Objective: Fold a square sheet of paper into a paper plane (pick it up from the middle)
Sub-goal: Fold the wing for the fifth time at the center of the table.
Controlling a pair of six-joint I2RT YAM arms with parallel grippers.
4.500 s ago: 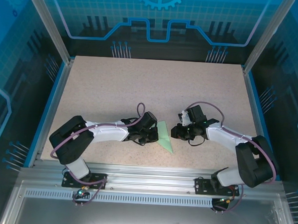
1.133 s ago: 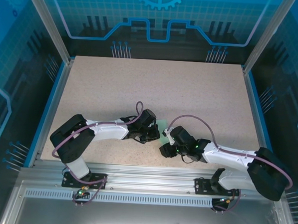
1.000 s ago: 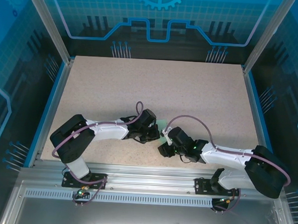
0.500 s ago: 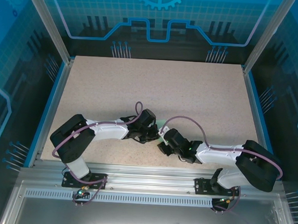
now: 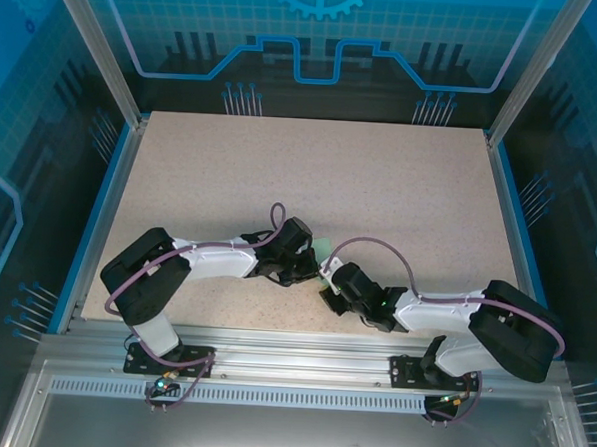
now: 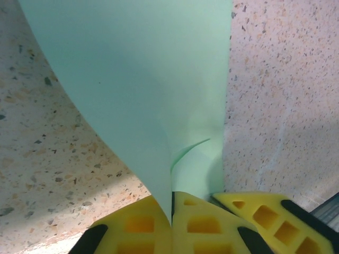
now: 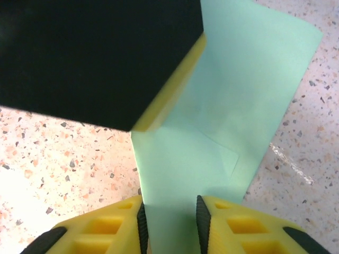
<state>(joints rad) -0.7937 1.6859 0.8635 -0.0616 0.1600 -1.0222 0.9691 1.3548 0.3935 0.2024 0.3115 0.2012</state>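
The square sheet of paper (image 5: 321,252) is folded pale mint green, mostly hidden between the two grippers near the table's front middle. My left gripper (image 5: 302,270) is shut on it: in the left wrist view the yellow fingers (image 6: 143,225) press together on a fold of the paper (image 6: 137,79), which fans out ahead. My right gripper (image 5: 327,285) faces it from the right. Its jaws (image 7: 169,211) stand apart, with a narrow strip of the paper (image 7: 233,106) running between the pads. No finished paper plane shape shows.
The speckled beige table (image 5: 331,175) stretches far behind both grippers. A blue rim (image 5: 96,223) borders the left side and an aluminium rail (image 5: 301,359) runs along the front. The left gripper's black and yellow finger (image 7: 106,53) looms close in the right wrist view.
My right arm has slid left, up to the paper and the left gripper, and its jaws have opened wider around the strip. The left arm has held still, shut on the paper.
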